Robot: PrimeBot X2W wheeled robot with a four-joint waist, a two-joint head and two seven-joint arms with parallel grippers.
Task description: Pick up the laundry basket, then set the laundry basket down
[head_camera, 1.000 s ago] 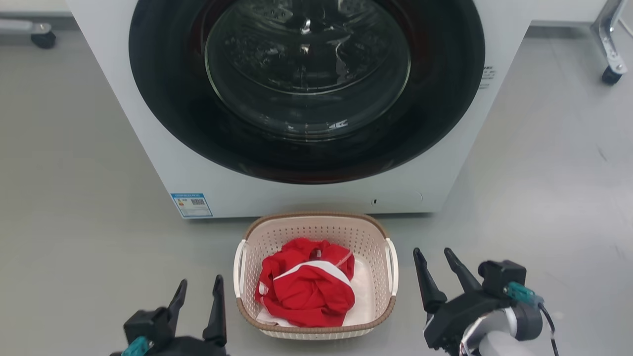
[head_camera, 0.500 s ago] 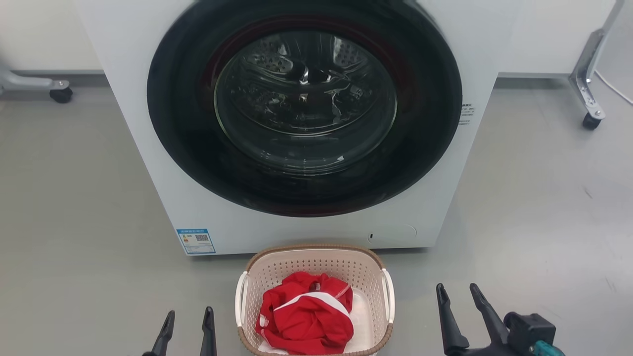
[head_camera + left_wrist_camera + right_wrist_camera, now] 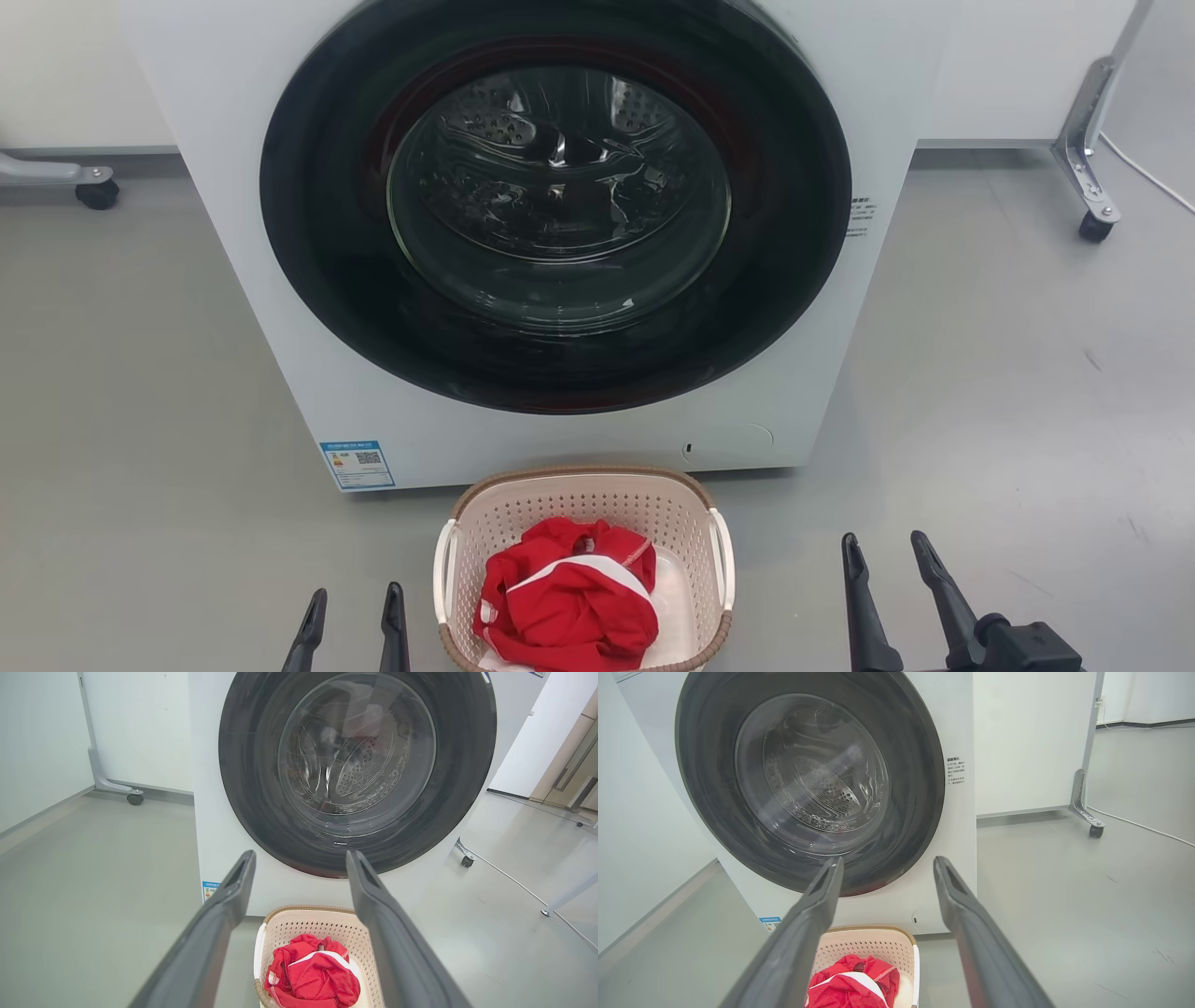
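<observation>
Nearest the robot, the left gripper [image 3: 356, 594] and the right gripper [image 3: 883, 543] stood low on either side of the laundry basket [image 3: 579, 474], each with its fingers apart and holding nothing. The left was close to the basket's left handle [image 3: 439, 579], the right farther out from the right handle [image 3: 724, 569]. I judged that placing deliberate: two side handles call for a two-armed lift, and the fingers were spread to take them.

The basket sat unlifted on the grey floor [image 3: 140, 420] with a red garment [image 3: 560, 616] bundled inside, just in front of the washer [image 3: 271, 308]. Whether its far rim touched the machine I could not tell. Its spot below the closed round door [image 3: 560, 205] suited loading, I supposed.

The head view gave both grippers and the basket together, so the flanking read plainly there. The left wrist view looked over the left handle and caught a wood-toned doorway [image 3: 574, 765] at far right. The right wrist view offered instead a printed label [image 3: 955, 771] on the washer's front and a cable [image 3: 1143, 826] trailing across the floor beyond a wheeled frame leg [image 3: 1085, 807].
</observation>
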